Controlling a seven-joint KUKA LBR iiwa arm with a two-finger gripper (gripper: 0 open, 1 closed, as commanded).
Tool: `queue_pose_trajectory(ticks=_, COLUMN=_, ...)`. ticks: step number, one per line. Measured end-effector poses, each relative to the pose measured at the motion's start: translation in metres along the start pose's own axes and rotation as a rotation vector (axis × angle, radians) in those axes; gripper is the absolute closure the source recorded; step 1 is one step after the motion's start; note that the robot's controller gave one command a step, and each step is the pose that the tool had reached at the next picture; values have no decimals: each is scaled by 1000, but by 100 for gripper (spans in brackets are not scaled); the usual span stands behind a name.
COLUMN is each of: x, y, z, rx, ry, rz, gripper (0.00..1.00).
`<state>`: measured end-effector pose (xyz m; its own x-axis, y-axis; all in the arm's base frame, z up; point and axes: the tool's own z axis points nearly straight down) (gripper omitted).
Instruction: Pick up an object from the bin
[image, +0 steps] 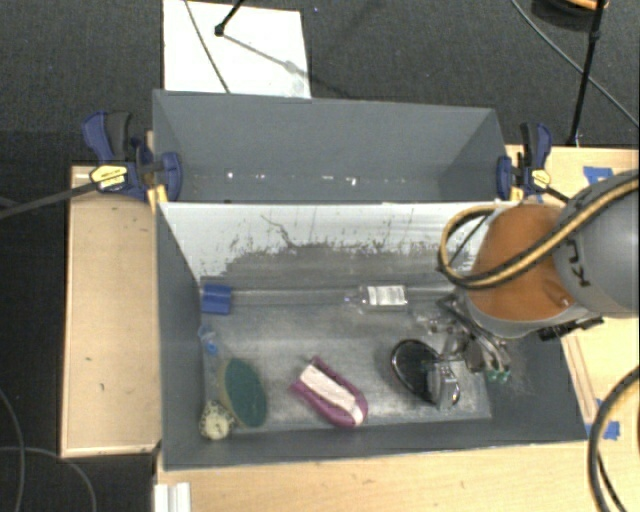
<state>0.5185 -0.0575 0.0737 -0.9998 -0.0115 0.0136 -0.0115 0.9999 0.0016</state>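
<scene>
Gripper (447, 378) of bare metal, below an orange wrist cover (510, 265), sits low at the right front of the bin (300, 335), against a glossy black oval object (408, 362); open or closed, I cannot tell. Leftward lie a purple-and-white block (330, 393) and a green oval pad (245, 392) on scratched grey metal.

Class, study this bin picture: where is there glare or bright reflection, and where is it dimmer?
Camera view: the bin's far wall is brightly lit; highlights gleam on the clear tube and the glossy black disc by the gripper; the bin floor is dimmer.
</scene>
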Motion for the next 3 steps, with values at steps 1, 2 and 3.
queue_pose_trajectory(ticks=1, x=4, y=31, z=2, rx=0, ry=-8, rz=128, gripper=0)
queue_pose_trajectory(ticks=2, x=3, y=31, z=2, rx=-1, ry=-10, rz=124, gripper=100)
queue_pose_trajectory(ticks=3, x=-31, y=6, z=-118, rx=2, ry=-26, rz=93, gripper=100)
